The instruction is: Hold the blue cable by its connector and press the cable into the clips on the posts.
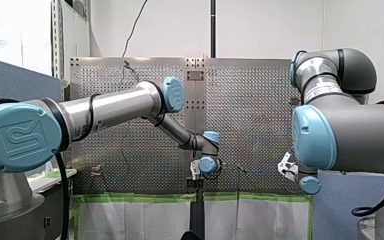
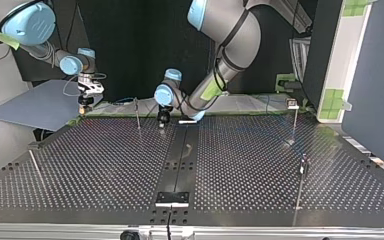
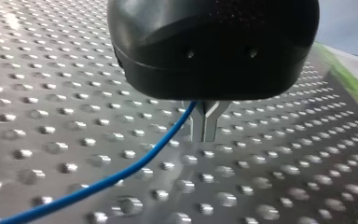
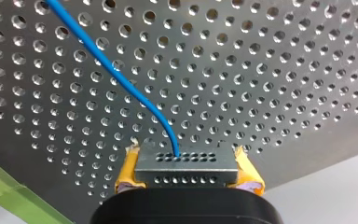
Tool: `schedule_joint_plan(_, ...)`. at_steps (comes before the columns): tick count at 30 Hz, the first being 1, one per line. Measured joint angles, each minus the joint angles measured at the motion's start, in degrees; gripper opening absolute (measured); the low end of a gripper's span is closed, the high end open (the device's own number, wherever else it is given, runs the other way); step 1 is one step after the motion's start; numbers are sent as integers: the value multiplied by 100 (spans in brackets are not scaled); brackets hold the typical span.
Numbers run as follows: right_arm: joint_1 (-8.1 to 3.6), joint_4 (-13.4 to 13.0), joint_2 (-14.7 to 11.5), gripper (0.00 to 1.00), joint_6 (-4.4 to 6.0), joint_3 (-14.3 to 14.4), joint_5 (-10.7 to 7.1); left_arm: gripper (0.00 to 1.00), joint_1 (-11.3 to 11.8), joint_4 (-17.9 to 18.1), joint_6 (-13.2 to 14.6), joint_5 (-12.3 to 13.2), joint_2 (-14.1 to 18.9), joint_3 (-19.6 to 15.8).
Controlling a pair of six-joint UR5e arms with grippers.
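Grip is firm at my right gripper [image 4: 187, 170]: its yellow pads [image 4: 126, 175] clamp the grey connector [image 4: 186, 165], and the blue cable [image 4: 121, 79] leaves the connector and runs away over the perforated table [image 4: 284, 70]. My left gripper [image 3: 205, 133] is low over the table, its metal fingers [image 3: 198, 128] closed narrow together; the cable comes out at their root, so they seem to pinch it. In the top view a thin post [image 2: 138, 114] stands between both grippers, near the table's far edge.

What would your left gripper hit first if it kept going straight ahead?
The perforated table: my left gripper points straight at it, apparently just above it, though depth is unclear. The blue cable leaves sideways, clear of that line.
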Motion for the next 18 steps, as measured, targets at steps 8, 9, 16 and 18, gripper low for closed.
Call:
schedule_joint_plan(8,-66,-25,0,0,273,-47,34,0,41,-59,-30,40,36,-47)
schedule_joint_plan(9,-79,-29,0,0,326,-58,46,0,45,-61,-31,39,37,-53)
schedule_joint_plan(16,-128,-142,0,0,577,-80,110,0,85,-68,-26,42,38,-79)
schedule_joint_plan(18,-124,-149,0,0,558,-86,100,0,88,-62,-25,59,38,-110)
